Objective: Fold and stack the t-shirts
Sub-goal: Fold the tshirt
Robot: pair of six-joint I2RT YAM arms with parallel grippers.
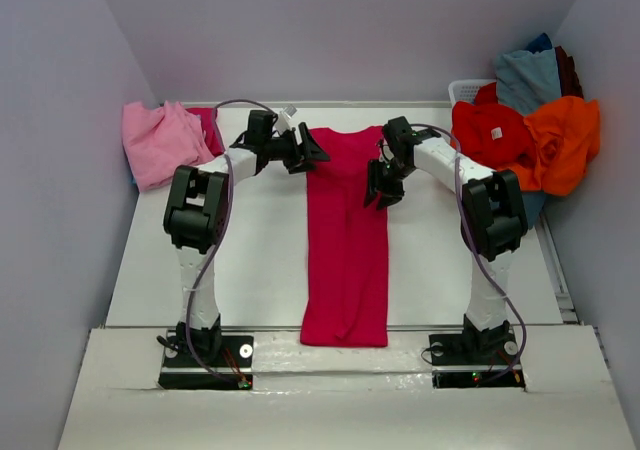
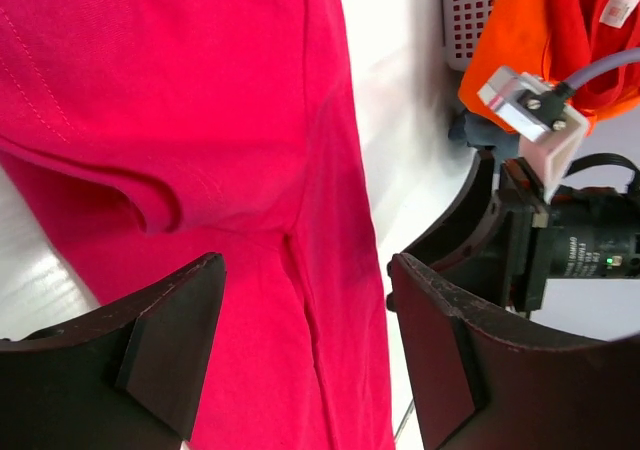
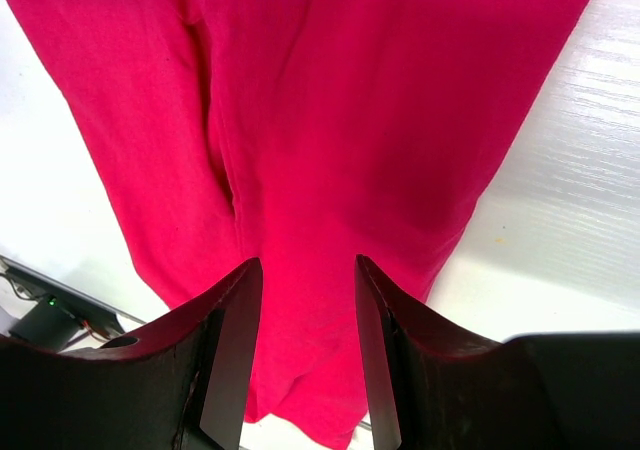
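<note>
A crimson-magenta t-shirt [image 1: 346, 240] lies on the white table as a long narrow strip, sides folded in, collar at the far end. It fills the left wrist view [image 2: 180, 120] and the right wrist view [image 3: 330, 100]. My left gripper [image 1: 316, 154] is open and empty, just above the shirt's far left edge [image 2: 305, 310]. My right gripper [image 1: 383, 196] is open and empty, just above the shirt's right edge [image 3: 308, 310]. A light pink t-shirt [image 1: 160, 142] lies crumpled at the far left. Red [image 1: 492, 135], orange [image 1: 565, 140] and grey-blue [image 1: 527, 78] shirts are piled at the far right.
A white mesh basket [image 1: 468, 90] holds the pile at the far right corner; it also shows in the left wrist view [image 2: 470, 15]. Walls close in the table on the left, back and right. The table's near edge [image 1: 340, 328] runs just under the shirt's hem.
</note>
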